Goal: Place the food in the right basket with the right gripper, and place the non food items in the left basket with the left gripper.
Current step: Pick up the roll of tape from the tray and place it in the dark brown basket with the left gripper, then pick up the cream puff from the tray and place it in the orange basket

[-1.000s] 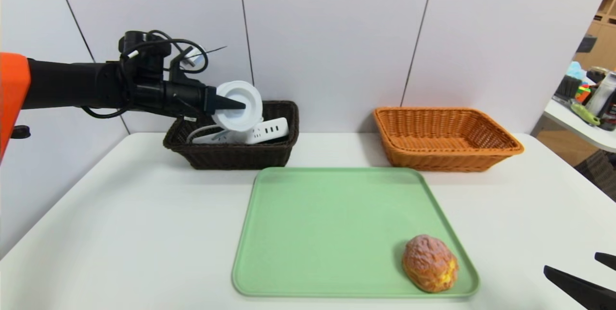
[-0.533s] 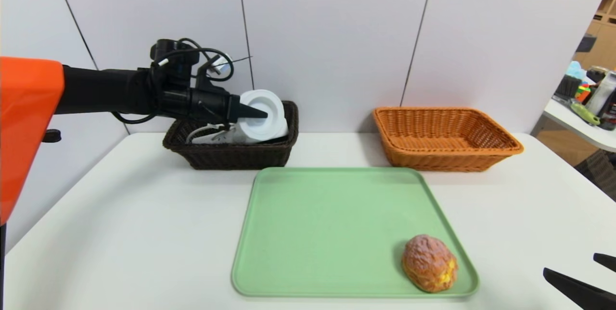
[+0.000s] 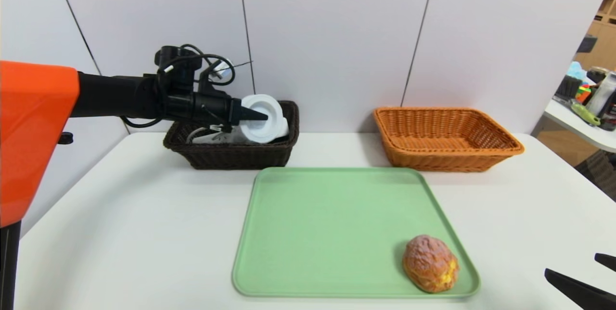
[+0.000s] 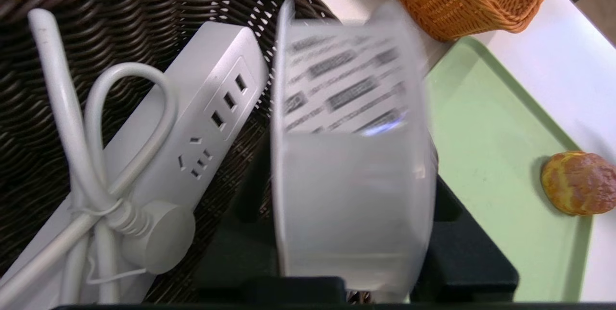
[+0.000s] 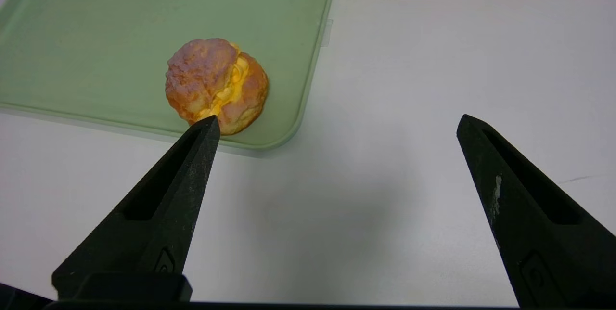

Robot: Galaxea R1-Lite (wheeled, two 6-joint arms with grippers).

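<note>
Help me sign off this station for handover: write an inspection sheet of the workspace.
Surface: white table bearing a green tray.
Job's things: pastry in the tray's near right corner; power strip in the dark basket; orange basket empty.
Clutter: bottles on the side table.
Grippers: left end effector at the dark basket with a white container, grip or release unclear; right end effector open beside the tray.
Cables: strip's cord bundled; black cable looped on the left arm.
Surroundings: pale wall panels behind.
</note>
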